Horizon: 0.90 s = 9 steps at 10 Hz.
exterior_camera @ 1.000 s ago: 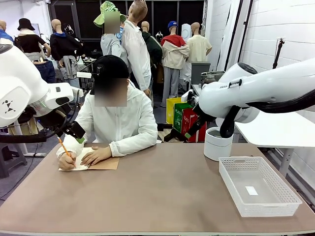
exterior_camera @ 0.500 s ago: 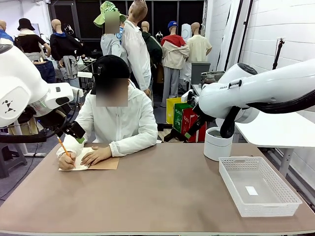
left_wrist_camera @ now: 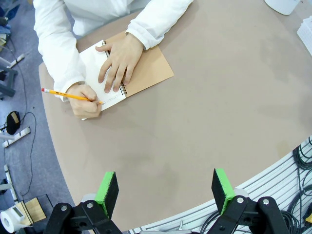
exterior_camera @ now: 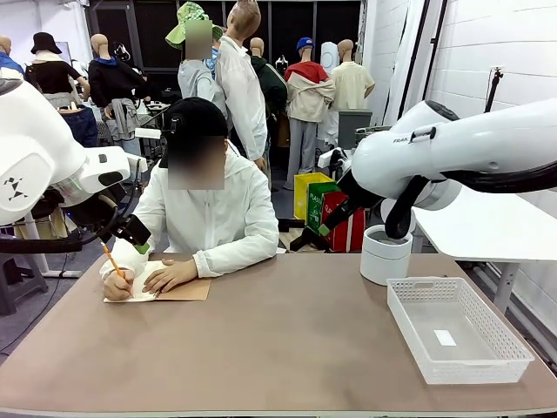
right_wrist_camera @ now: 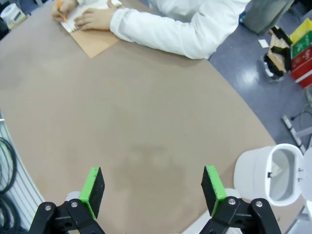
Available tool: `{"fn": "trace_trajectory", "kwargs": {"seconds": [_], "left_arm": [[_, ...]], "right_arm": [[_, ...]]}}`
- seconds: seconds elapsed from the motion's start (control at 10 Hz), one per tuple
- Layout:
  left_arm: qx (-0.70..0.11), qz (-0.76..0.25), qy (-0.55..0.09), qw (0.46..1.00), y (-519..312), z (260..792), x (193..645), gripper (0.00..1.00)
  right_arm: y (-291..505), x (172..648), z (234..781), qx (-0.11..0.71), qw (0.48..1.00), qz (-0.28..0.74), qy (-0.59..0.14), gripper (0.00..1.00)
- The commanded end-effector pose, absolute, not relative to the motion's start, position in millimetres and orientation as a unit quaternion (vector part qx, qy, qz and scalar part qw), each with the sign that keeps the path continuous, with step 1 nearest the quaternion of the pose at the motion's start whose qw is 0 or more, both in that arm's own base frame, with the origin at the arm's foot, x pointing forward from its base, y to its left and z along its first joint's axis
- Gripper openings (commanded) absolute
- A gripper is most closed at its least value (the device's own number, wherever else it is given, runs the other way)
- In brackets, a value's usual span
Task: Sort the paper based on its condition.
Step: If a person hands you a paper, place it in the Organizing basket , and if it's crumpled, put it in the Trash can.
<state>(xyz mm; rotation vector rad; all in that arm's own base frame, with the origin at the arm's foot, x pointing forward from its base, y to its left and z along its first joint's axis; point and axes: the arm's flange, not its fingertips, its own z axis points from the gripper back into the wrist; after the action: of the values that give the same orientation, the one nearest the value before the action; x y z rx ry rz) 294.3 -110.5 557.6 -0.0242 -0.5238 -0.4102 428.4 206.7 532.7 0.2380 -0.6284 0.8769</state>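
**A:** Where is the paper?

**B:** The paper (left_wrist_camera: 90, 66) I can point to is the white page of the notebook (left_wrist_camera: 151, 68), at the person's side of the table (exterior_camera: 287, 348). One hand (left_wrist_camera: 119, 61) pins it flat while the other writes on it with a pencil (left_wrist_camera: 66, 94).

**A:** Why are both arms holding off?

**B:** My guess is that there is nothing loose to sort yet. The page is bound in and under the person's hands, so the arms hang high and clear. The left gripper (left_wrist_camera: 164, 183) looks down at the writer, with its jaws spread wide and nothing between the pads. The right gripper (right_wrist_camera: 152, 183) is the same over the right side of the table, released and empty.

**A:** And the containers?

**B:** Both sit on the robot's right, within easy reach of that arm. I take them to be one for each kind of paper. The basket (exterior_camera: 474, 370) holds just a small white slip (exterior_camera: 445, 338) lying flat on its floor. That may be a label rather than a sheet, as it is too small to tell. The round white bin (exterior_camera: 383, 261) stands just behind the basket with its top open. From the right wrist view a small pale scrap shows inside it, though shadow hides part of the bottom
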Motion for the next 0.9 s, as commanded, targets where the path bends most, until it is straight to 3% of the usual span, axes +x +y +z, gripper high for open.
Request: {"fn": "trace_trajectory", "kwargs": {"seconds": [0.0,0.8], "left_arm": [[-0.013,-0.202,-0.257,0.945,-110.5,558.0,294.2,1.00],[-0.013,-0.202,-0.257,0.945,-110.5,558.0,294.2,1.00]], "right_arm": [[202.1,415.0,538.5,0.154,0.850,0.410,-0.293,1.00],[214.3,387.5,574.0,0.182,0.800,0.466,-0.332,1.00]]}}
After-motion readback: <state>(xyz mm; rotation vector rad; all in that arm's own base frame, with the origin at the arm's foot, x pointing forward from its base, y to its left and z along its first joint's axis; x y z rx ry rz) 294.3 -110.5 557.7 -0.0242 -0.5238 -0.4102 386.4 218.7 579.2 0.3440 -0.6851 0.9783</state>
